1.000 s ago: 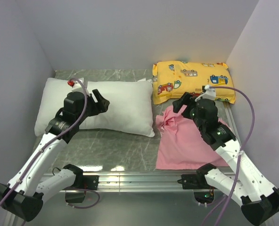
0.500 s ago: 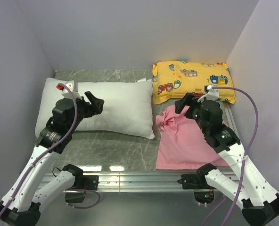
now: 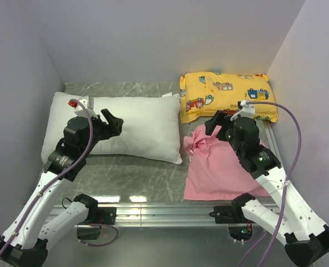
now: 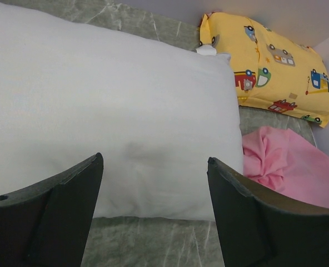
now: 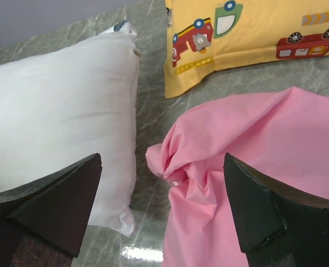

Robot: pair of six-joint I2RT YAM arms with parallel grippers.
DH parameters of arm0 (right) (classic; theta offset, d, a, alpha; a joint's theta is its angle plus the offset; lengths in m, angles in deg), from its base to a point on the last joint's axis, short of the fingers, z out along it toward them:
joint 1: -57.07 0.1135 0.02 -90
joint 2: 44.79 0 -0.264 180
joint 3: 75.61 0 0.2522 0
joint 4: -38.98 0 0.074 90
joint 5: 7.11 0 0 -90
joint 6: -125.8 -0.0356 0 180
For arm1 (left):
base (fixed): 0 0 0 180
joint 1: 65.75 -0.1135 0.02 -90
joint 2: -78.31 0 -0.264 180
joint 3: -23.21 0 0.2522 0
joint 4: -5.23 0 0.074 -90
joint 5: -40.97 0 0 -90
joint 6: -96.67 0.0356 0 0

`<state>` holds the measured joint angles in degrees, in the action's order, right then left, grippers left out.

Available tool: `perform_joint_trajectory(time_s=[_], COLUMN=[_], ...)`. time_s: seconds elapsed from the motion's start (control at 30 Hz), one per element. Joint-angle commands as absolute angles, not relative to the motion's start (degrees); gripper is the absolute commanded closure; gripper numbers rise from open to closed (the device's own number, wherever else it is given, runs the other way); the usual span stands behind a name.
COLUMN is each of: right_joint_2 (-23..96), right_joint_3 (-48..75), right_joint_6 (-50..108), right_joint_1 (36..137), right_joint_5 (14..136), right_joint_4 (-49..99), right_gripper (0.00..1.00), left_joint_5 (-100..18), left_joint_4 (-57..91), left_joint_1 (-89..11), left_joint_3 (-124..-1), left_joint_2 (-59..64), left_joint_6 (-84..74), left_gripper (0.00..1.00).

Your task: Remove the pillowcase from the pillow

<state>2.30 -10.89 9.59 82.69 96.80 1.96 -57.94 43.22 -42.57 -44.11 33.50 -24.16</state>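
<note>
Pillowcase [image 3: 220, 167] looks like thin pink satin, so I'd guess light, floppy and pretty slippery. It lies mostly flat in the lower right of the top view, with one bunched-up twist at its upper left corner. It's completely off the pillow [image 3: 142, 125] and just beside that pillow's right end. If it needs moving, I'd pinch that bunch, since flat satin would probably just slide under the fingers.

The pillow is bare white, plump and squashy, across the left middle of the frame, and a corner would be the spot to grab. Left gripper [image 3: 112, 120] hovers over it with jaws spread wide and nothing in them. Right gripper [image 3: 217, 123] hangs above the pink bunch, jaws also wide and empty. Job looks done to me
</note>
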Motion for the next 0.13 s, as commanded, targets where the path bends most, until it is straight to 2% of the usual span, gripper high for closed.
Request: perform_joint_trajectory(time_s=[0.0,0.1], right_joint_2=[1.97,2.23], right_joint_3=[-10.17,-10.08], right_joint_6=[10.49,10.58], right_joint_1=[82.99,82.99], right_joint_5=[96.60,96.69], right_joint_4=[3.16,3.16], right_gripper=[0.03,0.03], left_joint_5=[-57.82,-57.55], left_joint_4=[40.44,40.00], left_joint_1=[-42.37,-42.46], left_joint_3=[-43.99,-43.99], left_joint_2=[34.02,34.10], left_joint_6=[-23.12,-23.30], left_gripper=[0.20,0.19])
